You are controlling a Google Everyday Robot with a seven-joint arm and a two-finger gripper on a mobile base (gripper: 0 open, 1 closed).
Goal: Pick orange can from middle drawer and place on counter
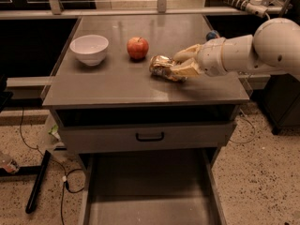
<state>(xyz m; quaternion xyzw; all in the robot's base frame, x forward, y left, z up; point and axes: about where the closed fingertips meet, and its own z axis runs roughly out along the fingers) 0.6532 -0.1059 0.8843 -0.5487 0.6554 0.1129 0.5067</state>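
The orange can (161,65), gold-brown and wrinkled, lies on its side at the right of the counter (117,86), just right of a red apple (138,48). My gripper (176,65) reaches in from the right with its fingers (186,53) opening around the can's right end. The can is at or barely above the counter's surface. The middle drawer (150,205) stands pulled out below, and the part of its floor in view holds nothing.
A white bowl (89,49) sits at the counter's left. A blue object (212,34) shows partly behind my arm. A closed grey drawer front with a black handle (150,136) is under the counter. Cables and a black stand leg (40,182) lie on the floor at left.
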